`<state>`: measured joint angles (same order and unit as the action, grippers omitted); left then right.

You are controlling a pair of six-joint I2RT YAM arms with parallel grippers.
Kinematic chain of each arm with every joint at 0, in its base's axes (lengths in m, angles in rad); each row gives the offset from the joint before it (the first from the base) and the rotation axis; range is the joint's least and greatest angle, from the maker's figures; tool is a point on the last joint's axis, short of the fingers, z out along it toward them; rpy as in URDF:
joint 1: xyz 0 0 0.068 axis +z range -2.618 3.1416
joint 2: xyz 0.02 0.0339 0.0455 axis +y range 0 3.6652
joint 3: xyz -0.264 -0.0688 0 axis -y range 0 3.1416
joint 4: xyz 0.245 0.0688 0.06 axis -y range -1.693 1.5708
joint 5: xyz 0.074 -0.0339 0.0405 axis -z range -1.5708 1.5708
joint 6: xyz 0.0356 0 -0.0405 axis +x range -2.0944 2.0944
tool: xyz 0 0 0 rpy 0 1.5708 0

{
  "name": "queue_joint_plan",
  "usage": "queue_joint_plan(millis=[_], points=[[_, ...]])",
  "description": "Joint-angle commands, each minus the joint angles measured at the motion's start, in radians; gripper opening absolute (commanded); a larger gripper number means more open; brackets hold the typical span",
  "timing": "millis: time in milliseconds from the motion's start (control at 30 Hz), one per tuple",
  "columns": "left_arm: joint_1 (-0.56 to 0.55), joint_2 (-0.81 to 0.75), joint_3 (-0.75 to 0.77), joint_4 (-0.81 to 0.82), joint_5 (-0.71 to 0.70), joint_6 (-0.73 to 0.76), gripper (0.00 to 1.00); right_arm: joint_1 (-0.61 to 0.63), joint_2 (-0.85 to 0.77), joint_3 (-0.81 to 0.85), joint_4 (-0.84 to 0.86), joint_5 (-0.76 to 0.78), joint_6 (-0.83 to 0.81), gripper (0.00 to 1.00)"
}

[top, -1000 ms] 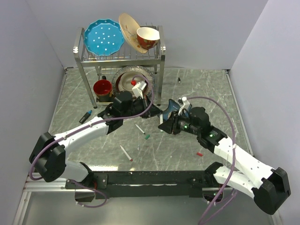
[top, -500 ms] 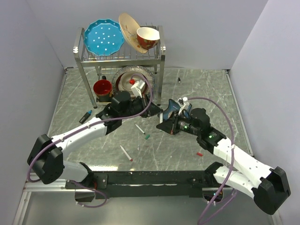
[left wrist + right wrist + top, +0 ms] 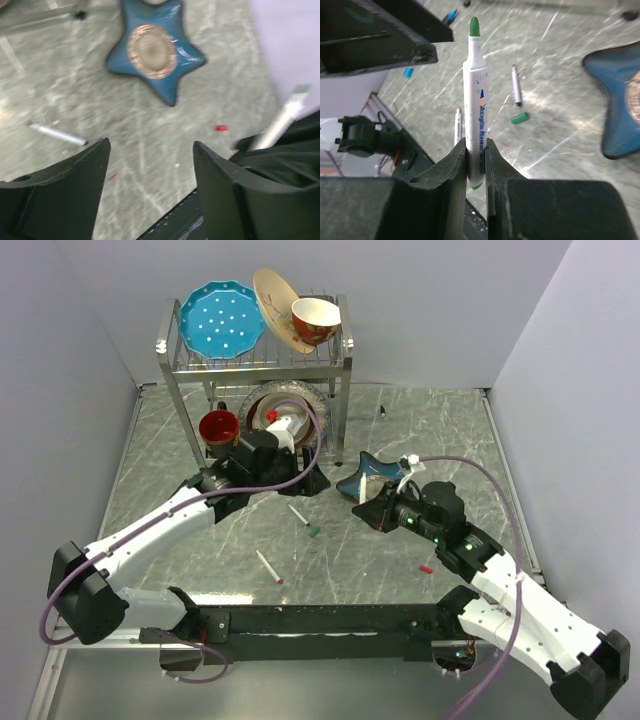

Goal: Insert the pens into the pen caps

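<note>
The right gripper (image 3: 476, 150) is clamped tight on the lower barrel of a green-tipped pen (image 3: 475, 85), a white-barrelled one standing upright between the fingers with its bare green tip pointing to 12 o'clock in the right wrist view. The left gripper (image 3: 150, 150) has its jaws spread wide with nothing between them, hanging above the table (image 3: 150, 115). In the overhead view the two grippers face each other near the table's middle, the left one at about 9 o'clock of the right one. Below the held pen, a second pen with a dark end (image 3: 516, 85) lies on the marble, and a green cap (image 3: 519, 118) sits just beside that end, at roughly 6 o'clock of it. A small blue cap (image 3: 408, 72) lies at about 9 o'clock of the held pen in that view. A red-ended pen (image 3: 268, 566) lies nearer the arm bases, at about 7 o'clock of the green cap seen from above. A red cap (image 3: 221, 128) rests alone on the table at 5 o'clock of the star-shaped blue dish (image 3: 155, 50), well apart from every pen. The dark marker (image 3: 183, 488) with a blue end lies far out at 9 o'clock, near the foot of the metal dish rack (image 3: 340, 370).
</note>
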<state>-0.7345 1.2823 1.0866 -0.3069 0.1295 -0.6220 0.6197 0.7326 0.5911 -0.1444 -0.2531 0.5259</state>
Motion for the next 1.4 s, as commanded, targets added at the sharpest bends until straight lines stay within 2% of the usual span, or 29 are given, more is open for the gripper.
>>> queue_joint_plan(millis=[0,33,67,133,167,233,400,733,1067,1267,1367], points=[[-0.002,-0.044,-0.028,-0.109,-0.075,0.012,0.69,0.005,-0.053,0.047,-0.050,0.081,-0.056,0.00],[-0.003,-0.063,-0.060,-0.071,-0.001,-0.005,0.67,0.005,-0.058,0.044,-0.053,0.078,-0.056,0.00],[-0.003,-0.096,-0.094,0.015,0.030,-0.018,0.54,0.005,-0.061,0.042,-0.053,0.077,-0.056,0.00],[-0.003,-0.121,-0.178,0.087,0.079,-0.062,0.33,0.003,-0.068,0.036,-0.055,0.077,-0.055,0.00],[-0.003,-0.130,-0.197,0.132,0.084,-0.073,0.15,0.005,-0.073,0.035,-0.057,0.080,-0.055,0.00],[-0.003,-0.127,-0.238,0.160,0.087,-0.099,0.02,0.003,-0.088,0.033,-0.069,0.089,-0.056,0.00],[-0.008,-0.061,-0.293,0.268,0.124,-0.136,0.01,0.003,-0.128,0.026,-0.086,0.120,-0.061,0.00],[-0.071,0.129,-0.306,0.351,0.076,-0.165,0.01,0.003,-0.142,0.029,-0.107,0.158,-0.069,0.00],[-0.085,0.241,-0.271,0.338,0.007,-0.159,0.01,0.005,-0.133,0.030,-0.101,0.144,-0.073,0.00],[-0.085,0.290,-0.182,0.224,-0.161,-0.159,0.01,0.005,-0.145,0.019,-0.107,0.149,-0.076,0.00],[-0.085,0.316,-0.154,0.206,-0.192,-0.140,0.01,0.005,-0.148,0.026,-0.119,0.158,-0.084,0.00]])
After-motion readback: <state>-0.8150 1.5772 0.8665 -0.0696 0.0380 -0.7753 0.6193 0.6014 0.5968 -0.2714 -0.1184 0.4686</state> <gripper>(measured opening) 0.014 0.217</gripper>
